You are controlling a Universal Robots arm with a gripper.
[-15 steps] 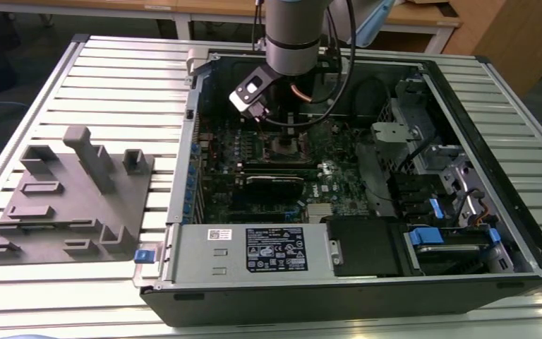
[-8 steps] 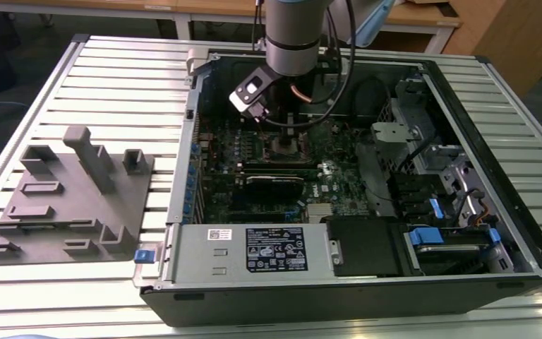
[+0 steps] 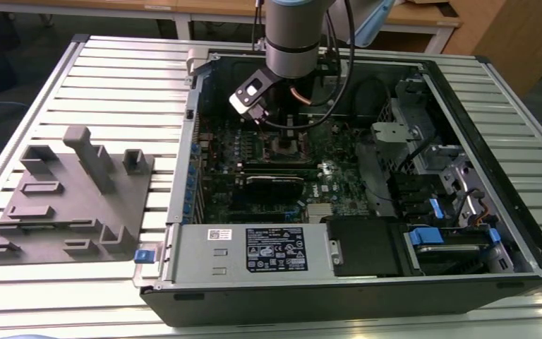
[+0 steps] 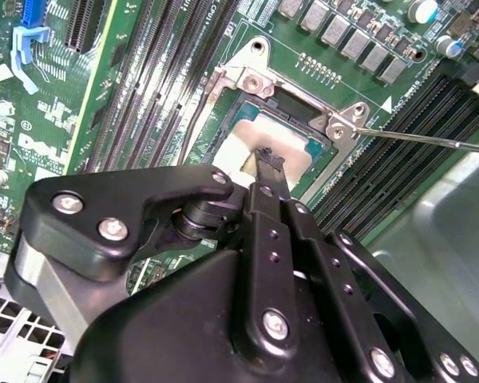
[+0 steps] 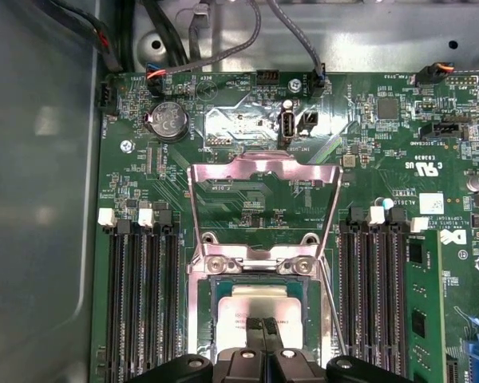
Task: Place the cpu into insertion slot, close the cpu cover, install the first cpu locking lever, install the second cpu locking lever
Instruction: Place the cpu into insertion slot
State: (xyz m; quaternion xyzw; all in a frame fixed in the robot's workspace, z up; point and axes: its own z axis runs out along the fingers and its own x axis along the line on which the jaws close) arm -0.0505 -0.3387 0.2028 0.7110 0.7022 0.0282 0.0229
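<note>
Inside the computer case (image 3: 346,300), gripper (image 3: 287,135) low at the socket

Seen in the exterior view, the case lies open on the slatted counter (image 3: 111,78). The arm (image 3: 295,35) reaches down into it, with the gripper close above the green motherboard (image 3: 346,187). A grey fixture tray (image 3: 64,205) sits on the counter at the exterior view's left, just beside the case.

In the first wrist view, the cpu (image 5: 259,299) lies flat in the insertion slot (image 5: 198,319), between two banks of long black memory slots (image 5: 140,295). The cpu cover (image 5: 263,166) is swung open, clear of the slot, and the board shows through its window. A thin wire locking lever (image 5: 331,311) runs along one side of the slot.

In the second wrist view, the gripper's fingers (image 4: 271,239) are drawn narrow, nearly together. Their tips are down at the cpu's silver top; whether they press on it cannot be told. The lever juts out past one corner of the socket
</note>
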